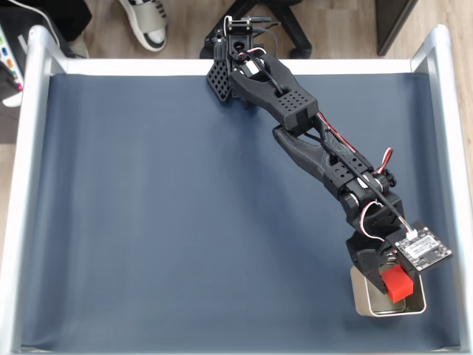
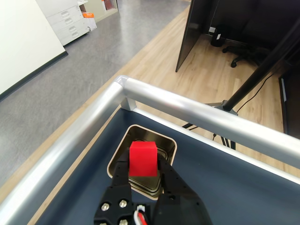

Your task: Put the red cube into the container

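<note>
The red cube [image 1: 400,283] [image 2: 143,158] is held between the black fingers of my gripper [image 1: 395,285] [image 2: 143,169], which is shut on it. The cube hangs directly above the open container [image 1: 368,302] [image 2: 165,141], a small square metal tin with rounded corners standing at the lower right corner of the table in the fixed view. In the wrist view the cube covers the middle of the tin's opening, and the tin's rim shows around it. The cube does not touch the tin's floor.
The dark blue mat [image 1: 185,222] covers the table, framed by silver rails [image 1: 443,133] [image 2: 197,112]. The tin sits close to the right rail and the front edge. A person's sandalled foot [image 1: 144,22] and a chair base [image 1: 281,22] lie beyond the far rail.
</note>
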Controlling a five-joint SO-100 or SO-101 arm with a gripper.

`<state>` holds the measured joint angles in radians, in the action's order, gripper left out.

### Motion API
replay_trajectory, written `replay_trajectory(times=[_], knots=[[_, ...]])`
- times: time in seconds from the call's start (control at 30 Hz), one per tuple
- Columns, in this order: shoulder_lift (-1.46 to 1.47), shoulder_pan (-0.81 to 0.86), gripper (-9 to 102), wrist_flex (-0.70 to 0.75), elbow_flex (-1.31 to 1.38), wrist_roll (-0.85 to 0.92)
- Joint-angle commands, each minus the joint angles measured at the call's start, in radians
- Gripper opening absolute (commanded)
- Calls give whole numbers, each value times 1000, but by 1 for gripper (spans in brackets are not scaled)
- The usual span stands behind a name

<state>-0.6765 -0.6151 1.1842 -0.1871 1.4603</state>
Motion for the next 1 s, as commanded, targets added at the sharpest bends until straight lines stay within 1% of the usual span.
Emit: replay_trajectory(times=[0.0,0.33,0.57,0.87,0.97], knots=[[-5,-3,1,-2,92,-18],[6,-3,4,-3,103,-21],[8,-3,15,0,103,-17],[12,-5,21,3,103,-14],[12,-6,22,3,103,-15]])
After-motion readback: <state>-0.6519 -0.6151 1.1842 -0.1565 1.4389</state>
